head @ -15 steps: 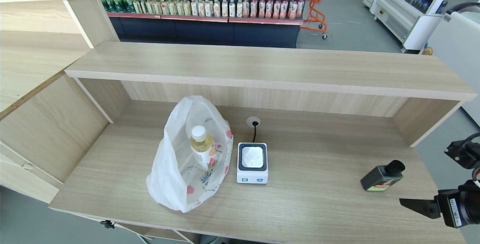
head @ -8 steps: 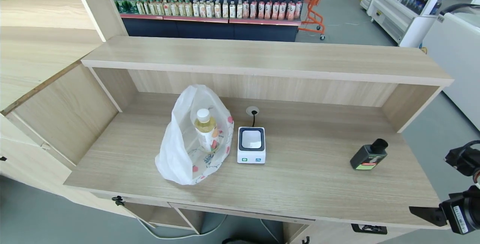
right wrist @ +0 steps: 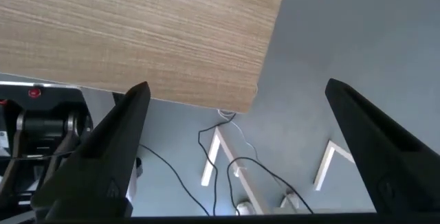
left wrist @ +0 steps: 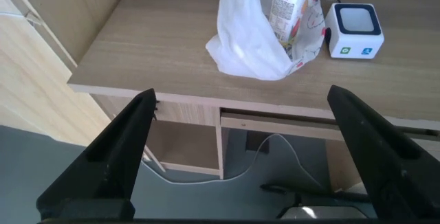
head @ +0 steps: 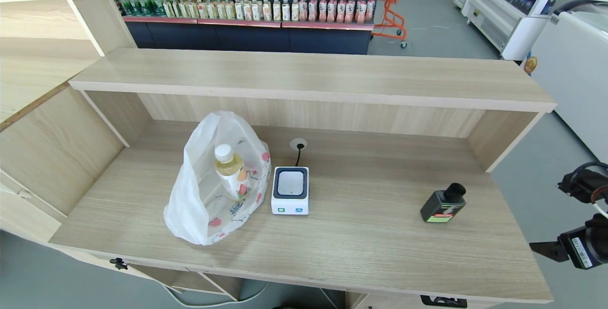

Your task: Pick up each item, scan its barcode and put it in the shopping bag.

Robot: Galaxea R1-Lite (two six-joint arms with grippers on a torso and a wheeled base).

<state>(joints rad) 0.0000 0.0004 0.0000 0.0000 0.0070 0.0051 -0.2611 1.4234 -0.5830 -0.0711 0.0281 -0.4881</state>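
Observation:
A white plastic shopping bag (head: 199,204) stands open on the wooden counter (head: 361,252), with a yellow-drink bottle (head: 231,172) upright inside. Just right of the bag is the white barcode scanner (head: 290,190). A dark bottle with a black cap (head: 441,204) stands near the counter's right end. My right gripper (head: 546,251) hangs open off the counter's right front corner, below the dark bottle in the head view; its fingers (right wrist: 103,162) are spread over the counter's corner and the floor. My left gripper (left wrist: 242,93) is open above and in front of the counter's front edge, facing the bag (left wrist: 251,38) and the scanner (left wrist: 354,30).
A raised wooden ledge (head: 308,76) runs behind the counter, and side walls (head: 57,157) close both ends. A cable hole (head: 298,145) sits behind the scanner. Shelves of bottles (head: 237,10), an orange cart (head: 392,10) and freezers (head: 570,52) stand beyond. Cables (right wrist: 227,162) lie on the floor.
The whole head view has shifted, so the camera moved. Bag, scanner and dark bottle keep their places on the counter. My right gripper stays off the right end.

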